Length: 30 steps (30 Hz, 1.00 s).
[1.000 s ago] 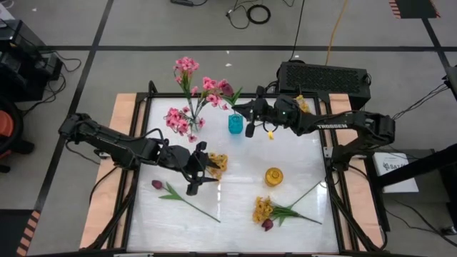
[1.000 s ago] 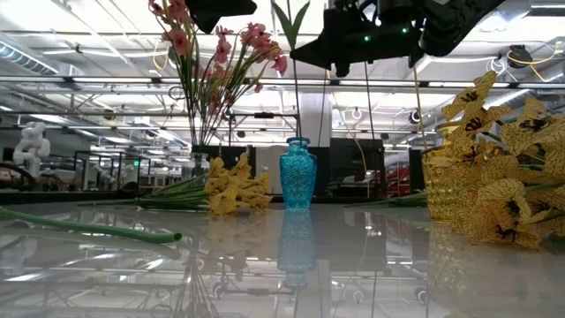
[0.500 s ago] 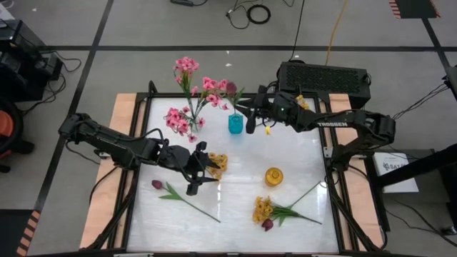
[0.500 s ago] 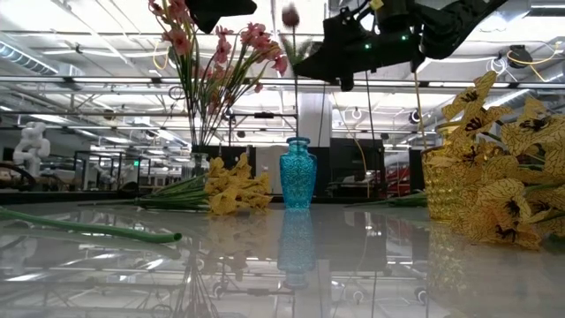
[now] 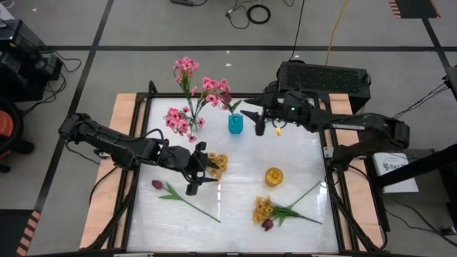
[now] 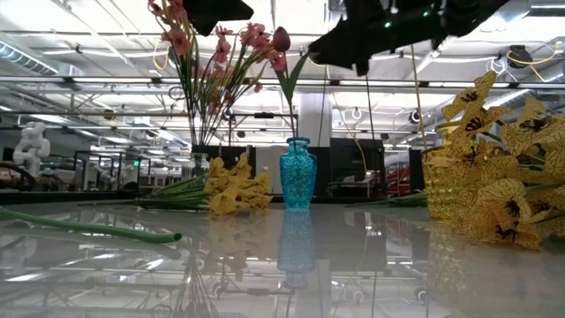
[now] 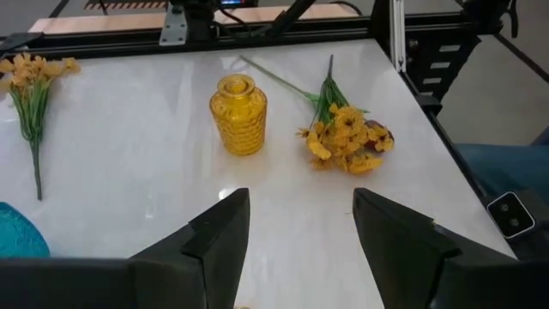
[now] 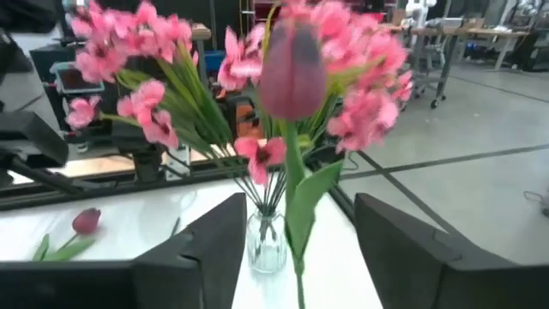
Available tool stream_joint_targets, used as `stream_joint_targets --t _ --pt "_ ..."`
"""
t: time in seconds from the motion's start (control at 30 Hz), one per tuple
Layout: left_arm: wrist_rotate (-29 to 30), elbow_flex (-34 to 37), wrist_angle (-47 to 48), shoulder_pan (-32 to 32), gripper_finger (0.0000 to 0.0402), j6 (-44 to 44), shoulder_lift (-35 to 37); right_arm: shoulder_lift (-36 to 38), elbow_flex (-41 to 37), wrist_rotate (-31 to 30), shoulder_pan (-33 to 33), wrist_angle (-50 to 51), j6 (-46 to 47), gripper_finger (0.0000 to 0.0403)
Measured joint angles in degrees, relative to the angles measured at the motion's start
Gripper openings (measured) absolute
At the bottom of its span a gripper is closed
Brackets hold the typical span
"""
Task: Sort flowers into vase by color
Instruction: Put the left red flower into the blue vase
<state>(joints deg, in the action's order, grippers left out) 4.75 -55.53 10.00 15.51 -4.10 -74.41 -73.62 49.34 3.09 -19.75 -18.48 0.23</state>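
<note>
A dark magenta flower (image 6: 281,40) stands upright with its stem in the blue vase (image 5: 235,124), leaning slightly. My right gripper (image 5: 255,121) is open just right of that vase; in the right wrist view the stem (image 8: 296,215) rises ahead of its spread fingers, untouched. Pink flowers (image 5: 207,89) fill a clear vase (image 8: 266,242) at the far left. My left gripper (image 5: 206,170) hovers open above a yellow spray (image 5: 216,163) that lies on the table. The yellow vase (image 7: 238,112) stands at centre right with no flowers in it.
A magenta flower (image 5: 158,185) with a long stem lies near the left front. A yellow bunch with a magenta bloom (image 5: 265,211) lies near the front, right of centre. Another yellow spray (image 7: 30,86) lies at the far right. A black box (image 5: 325,77) sits behind the table.
My right gripper has opened and let go of the dark magenta flower, then drawn back a little toward the table's right edge. The flower has dropped lower into the blue vase and now stands there on its own, leaning slightly.
</note>
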Motion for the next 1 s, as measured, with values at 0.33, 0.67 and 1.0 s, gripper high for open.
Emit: stream_joint_targets --t 0.33,0.67,1.0 --pt "0.1 0.0 3.2 3.4 0.0215 0.0 0.5 14.0 0.0 -0.1 3.1 23.0 1.2 0.0233" --pt "0.0 0.0 24.1 14.1 0.0215 -17.7 -1.1 15.9 0.0 -1.6 11.7 32.4 4.0 0.0217" --pt "2.7 3.7 31.1 21.6 0.0215 -23.2 -8.3 15.8 0.0 -3.2 13.7 32.4 2.1 0.0212"
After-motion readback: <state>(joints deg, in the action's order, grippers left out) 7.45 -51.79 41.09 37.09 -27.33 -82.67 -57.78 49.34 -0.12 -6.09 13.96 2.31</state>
